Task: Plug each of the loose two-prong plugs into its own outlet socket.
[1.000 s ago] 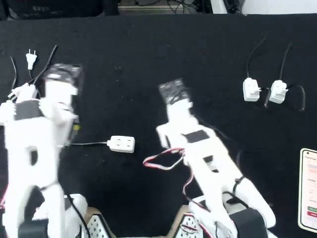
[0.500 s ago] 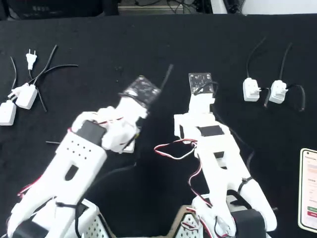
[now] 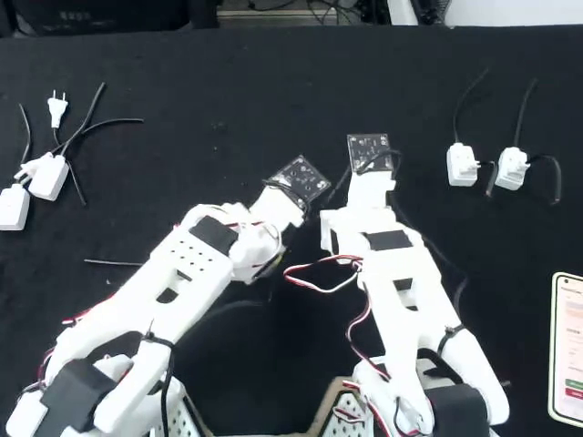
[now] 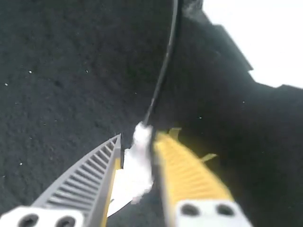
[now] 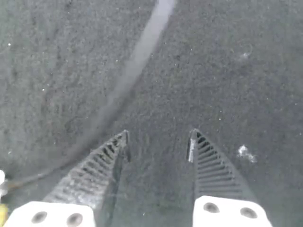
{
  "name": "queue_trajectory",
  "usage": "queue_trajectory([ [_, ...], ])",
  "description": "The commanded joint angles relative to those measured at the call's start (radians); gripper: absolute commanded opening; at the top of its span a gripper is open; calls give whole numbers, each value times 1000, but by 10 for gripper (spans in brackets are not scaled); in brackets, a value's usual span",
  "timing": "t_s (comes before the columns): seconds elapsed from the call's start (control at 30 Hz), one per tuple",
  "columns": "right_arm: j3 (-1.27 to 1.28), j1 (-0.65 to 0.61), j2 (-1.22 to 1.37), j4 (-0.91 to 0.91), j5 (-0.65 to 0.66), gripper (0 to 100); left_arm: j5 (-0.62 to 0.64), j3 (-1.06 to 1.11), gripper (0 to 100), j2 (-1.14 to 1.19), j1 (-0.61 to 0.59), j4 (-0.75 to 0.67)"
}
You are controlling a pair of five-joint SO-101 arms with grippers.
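White object (image 4: 135,174) in left tool (image 4: 138,138) blurred; phone (image 3: 568,346) cut by edge.

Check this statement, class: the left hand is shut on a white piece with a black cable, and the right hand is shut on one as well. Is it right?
Not quite. The left hand is shut on the white piece with its black cable, but the right hand is open and holds nothing, above the black table, as the right wrist view shows.
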Motion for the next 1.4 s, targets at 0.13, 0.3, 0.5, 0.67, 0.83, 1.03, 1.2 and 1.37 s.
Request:
queue_trajectory([
  [0.13,-54,23,-44,5,-9,198,-6,-102,220,-34,-51,132],
  [0.3,-53,17,-44,5,-9,198,-9,-205,220,-140,-194,295],
  [0.5,-74,11,-44,48,-2,198,-11,-64,221,-183,-472,295],
  [0.67,-104,-54,-44,126,0,198,-3,130,217,-183,-616,97],
  [0.83,-145,-94,-44,150,135,198,54,337,217,-183,-644,-157],
  [1.03,-298,-150,-42,500,618,200,190,417,216,-184,-717,-261],
  [1.2,-229,-253,-44,641,1051,198,310,424,216,-183,-837,-330],
  [1.37,-157,-311,-35,545,1123,199,373,417,216,-183,-912,-330],
])
